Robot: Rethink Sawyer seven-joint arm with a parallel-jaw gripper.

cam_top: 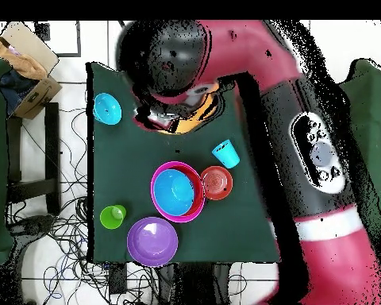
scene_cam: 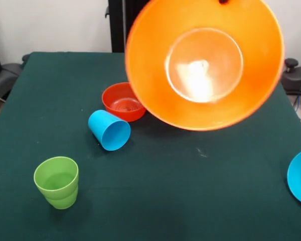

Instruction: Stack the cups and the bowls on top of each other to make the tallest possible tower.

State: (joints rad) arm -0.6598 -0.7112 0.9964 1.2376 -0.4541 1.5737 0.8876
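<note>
No readable writing on any item. Large orange bowl (scene_cam: 205,63) aloft above green worktop (scene_cam: 190,201), tilted, mouth toward front camera; tool hidden behind it, state cannot be told. Small red-orange bowl (scene_cam: 123,102) upright; sky blue cup (scene_cam: 109,130) just beside, on side, mouth toward front-right. Lime green cup (scene_cam: 56,182) upright. Overhead: pink-rimmed tower (cam_top: 178,191), purple bowl (cam_top: 152,241) near.

The red and black arm (cam_top: 305,135) extends over the green tabletop (cam_top: 249,222), its head covering most of the orange bowl (cam_top: 195,117). A blue bowl (cam_top: 174,191) sits nested in a pink bowl (cam_top: 158,176) at centre. Touching its right is a red-orange bowl (cam_top: 217,183). Near: purple bowl (cam_top: 152,241), green cup (cam_top: 112,216). Far left: small blue bowl (cam_top: 107,108). Right: sky blue cup (cam_top: 225,152).
</note>
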